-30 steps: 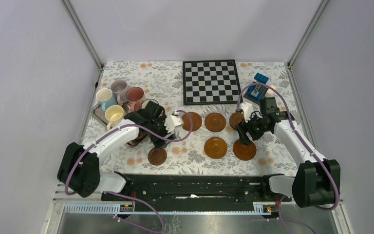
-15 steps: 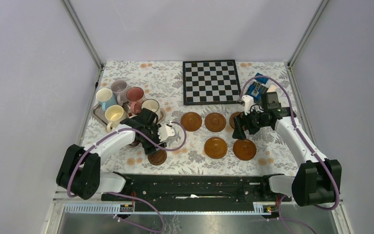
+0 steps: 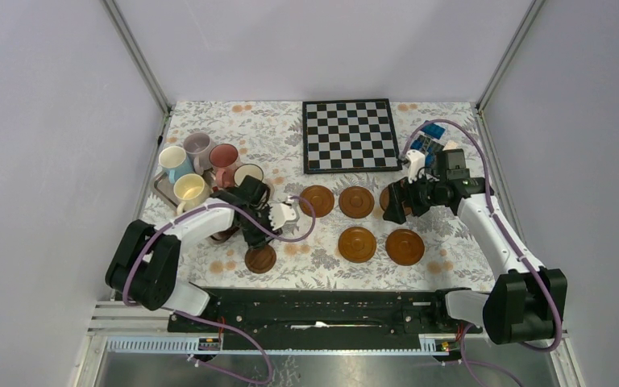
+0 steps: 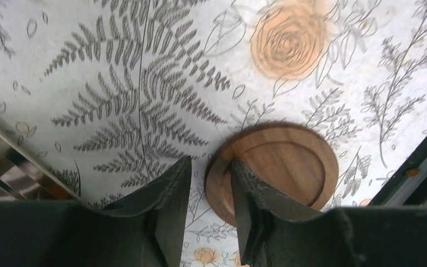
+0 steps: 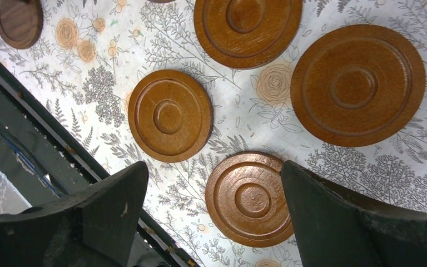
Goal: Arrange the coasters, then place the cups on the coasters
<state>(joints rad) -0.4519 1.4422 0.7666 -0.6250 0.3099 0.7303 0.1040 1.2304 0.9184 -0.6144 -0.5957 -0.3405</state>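
Five brown coasters lie in two rows mid-table: three behind (image 3: 317, 201) (image 3: 356, 201) (image 3: 388, 196) and two in front (image 3: 357, 243) (image 3: 405, 247). A darker coaster (image 3: 260, 259) lies apart at the front left. My left gripper (image 3: 252, 239) (image 4: 210, 161) is low over it. Its jaws stand narrow, straddling the rim of the dark coaster (image 4: 289, 167), with one finger (image 4: 244, 194) on the wood and the other (image 4: 172, 194) just outside. My right gripper (image 3: 392, 211) (image 5: 212, 166) hangs wide open above a coaster (image 5: 252, 198). Several cups (image 3: 189, 189) stand on the tray (image 3: 161, 187).
A chessboard (image 3: 349, 135) lies at the back centre, with a blue block toy (image 3: 429, 141) to its right. The black rail (image 3: 314, 310) runs along the near edge. The tray's metal edge (image 4: 11, 161) shows left of my left fingers. Floral cloth (image 3: 314, 256) covers the table.
My left gripper came down toward the dark coaster and its jaws narrowed round the rim. My right gripper opened wide, rose off the front right coaster and drew back.
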